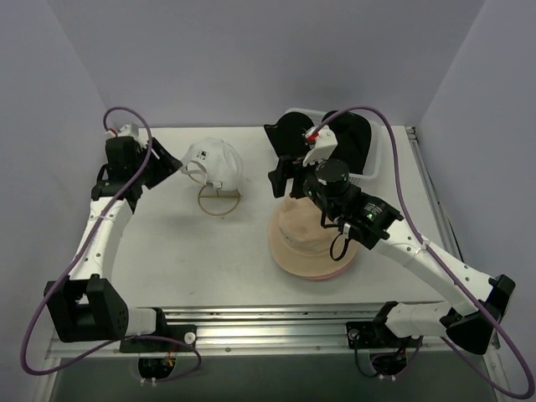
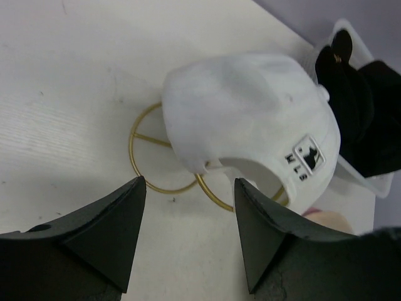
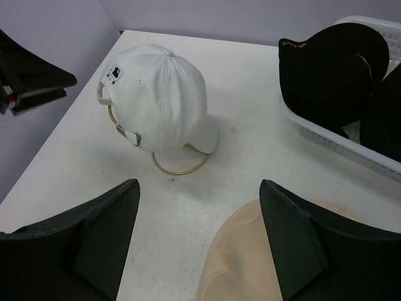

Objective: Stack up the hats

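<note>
We see the left claw [image 2: 188, 182] partly open and empty, just left of the white cap [image 2: 250, 119]. The cap sits tilted on a gold frame [image 2: 147, 157] at the far left of the table [image 1: 167, 251]. The right claw [image 3: 197, 183] stands wide with nothing in it, hanging over the tan hat [image 3: 238, 263]. That hat lies on a pink hat [image 1: 322, 275], nearer and to the right. Black hats [image 3: 332, 69] lie in the basket [image 3: 326, 135] at the far right.
</note>
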`<act>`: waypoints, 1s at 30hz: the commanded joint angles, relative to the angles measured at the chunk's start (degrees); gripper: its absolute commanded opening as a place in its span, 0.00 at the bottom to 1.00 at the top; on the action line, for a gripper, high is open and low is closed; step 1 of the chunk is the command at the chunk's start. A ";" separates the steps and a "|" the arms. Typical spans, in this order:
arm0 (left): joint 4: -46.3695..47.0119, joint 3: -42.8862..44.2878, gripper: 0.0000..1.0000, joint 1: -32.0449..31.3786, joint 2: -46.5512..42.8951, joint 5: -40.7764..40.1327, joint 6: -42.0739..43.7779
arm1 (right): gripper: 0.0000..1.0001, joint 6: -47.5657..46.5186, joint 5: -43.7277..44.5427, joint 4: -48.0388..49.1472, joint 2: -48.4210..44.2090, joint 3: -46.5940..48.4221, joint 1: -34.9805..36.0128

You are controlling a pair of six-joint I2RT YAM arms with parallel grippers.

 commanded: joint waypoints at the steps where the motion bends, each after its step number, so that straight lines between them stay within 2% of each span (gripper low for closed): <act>1: 7.14 -3.50 0.67 -5.62 -2.71 -0.85 -1.18 | 0.73 -0.64 0.74 0.69 -1.00 1.51 0.83; 7: 12.48 -10.08 0.72 -12.66 -6.23 -9.11 -4.51 | 0.73 -0.29 1.88 -0.98 -2.67 0.37 1.27; 16: 19.18 -11.59 0.74 -13.64 -2.02 -12.10 -6.46 | 0.73 -0.12 1.79 -0.63 -4.34 -0.87 1.36; 22: 17.17 -9.22 0.73 -13.64 1.23 -12.55 -5.75 | 0.73 -0.56 2.50 -0.81 -3.38 -0.87 1.36; 26: 16.28 -9.21 0.71 -13.55 2.82 -13.34 -5.57 | 0.73 -0.64 2.50 -0.54 -3.20 -1.13 1.36; 30: 15.67 -9.39 0.59 -13.11 2.82 -14.21 -4.43 | 0.73 -0.47 2.85 -0.28 -3.29 -1.83 1.45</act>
